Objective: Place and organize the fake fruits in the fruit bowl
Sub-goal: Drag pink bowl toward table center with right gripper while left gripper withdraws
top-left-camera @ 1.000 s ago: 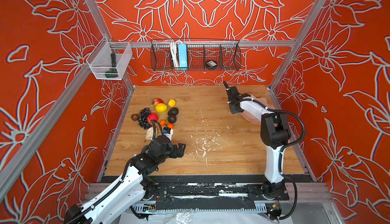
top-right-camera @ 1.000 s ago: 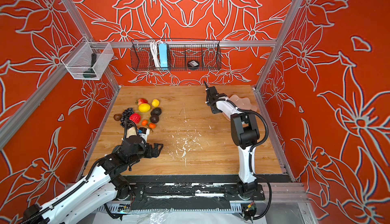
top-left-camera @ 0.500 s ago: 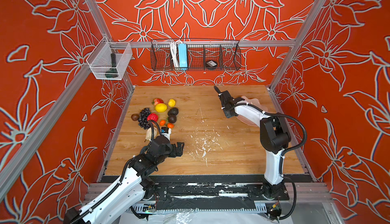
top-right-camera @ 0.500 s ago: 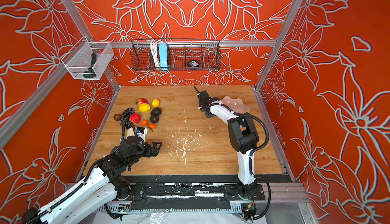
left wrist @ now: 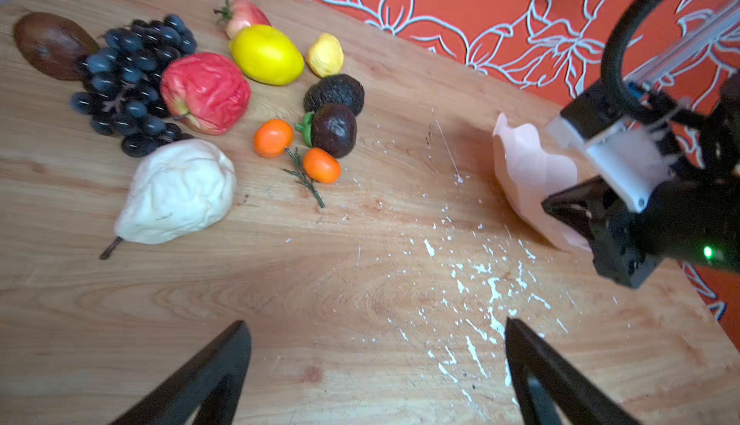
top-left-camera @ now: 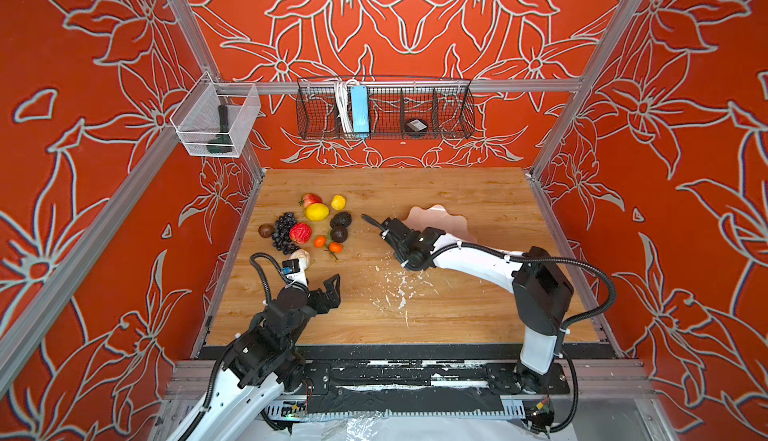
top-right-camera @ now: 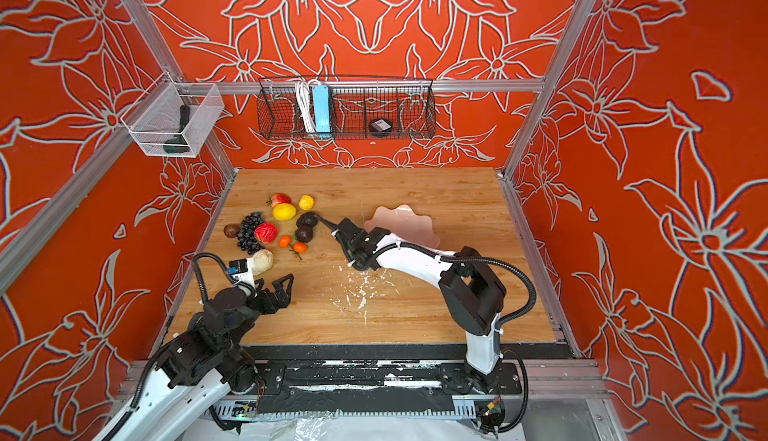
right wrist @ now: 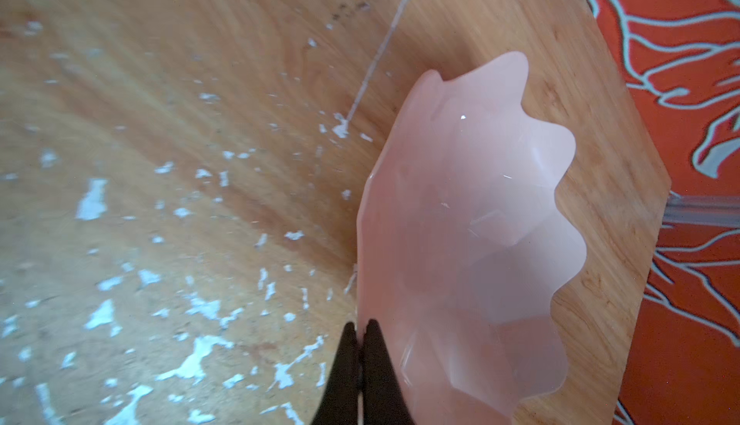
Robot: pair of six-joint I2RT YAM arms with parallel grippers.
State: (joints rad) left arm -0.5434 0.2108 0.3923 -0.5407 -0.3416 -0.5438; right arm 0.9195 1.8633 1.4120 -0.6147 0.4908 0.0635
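In both top views you see the bowl (top-left-camera: 434, 218) tipped up, right of the fruits (top-left-camera: 300, 233) and apart from them. Left wrist: your left claw (left wrist: 374, 327) gapes wide, empty. Right wrist: your right claw (right wrist: 360, 333) pinches the bowl's rim.

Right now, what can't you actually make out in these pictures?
fruit bowl: near side hidden behind the right arm, both top views.
pale pear: partly covered by the left wrist camera, both top views.
black item in the wire basket: too small to name.
left pincer: cut off by its wrist view's edge.
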